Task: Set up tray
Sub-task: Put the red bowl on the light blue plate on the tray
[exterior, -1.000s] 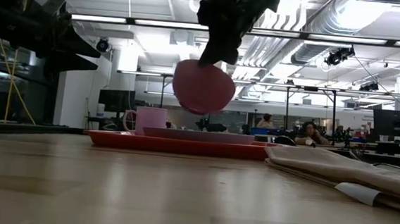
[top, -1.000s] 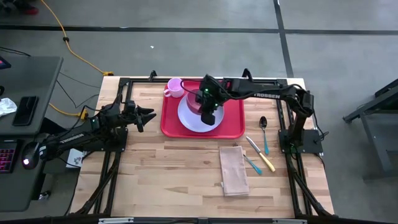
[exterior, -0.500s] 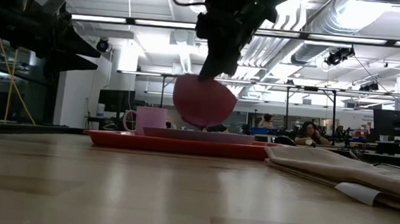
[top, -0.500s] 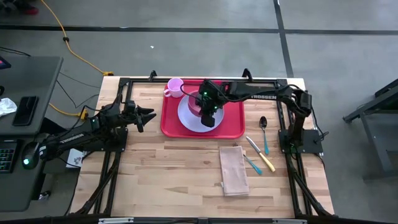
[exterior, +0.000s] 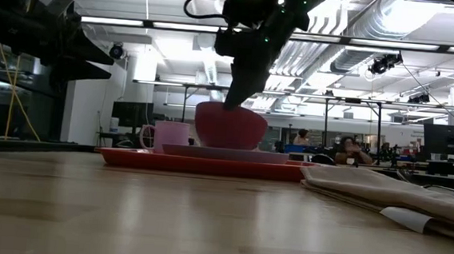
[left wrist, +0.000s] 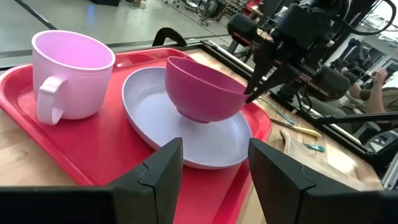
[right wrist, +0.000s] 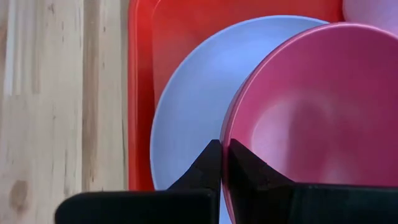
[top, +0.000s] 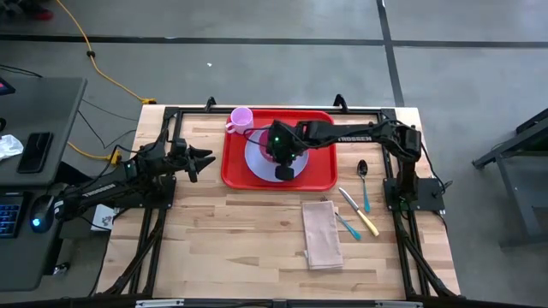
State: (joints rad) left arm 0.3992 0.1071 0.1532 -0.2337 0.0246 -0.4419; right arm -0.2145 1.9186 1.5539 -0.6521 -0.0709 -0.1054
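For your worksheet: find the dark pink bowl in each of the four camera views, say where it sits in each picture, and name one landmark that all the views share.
High view: the bowl sits at upper centre, on the lavender plate, mostly under the right pincer.
Low view: centre, just above the red tray.
Left wrist view: centre, beside the pink mug.
Right wrist view: fills the right half.
Shared landmark: the lavender plate on the tray.

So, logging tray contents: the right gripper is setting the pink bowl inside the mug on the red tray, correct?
Not the mug. The right gripper holds the pink bowl by its rim on the lavender plate; the mug stands beside it on the red tray, as the left wrist view shows.
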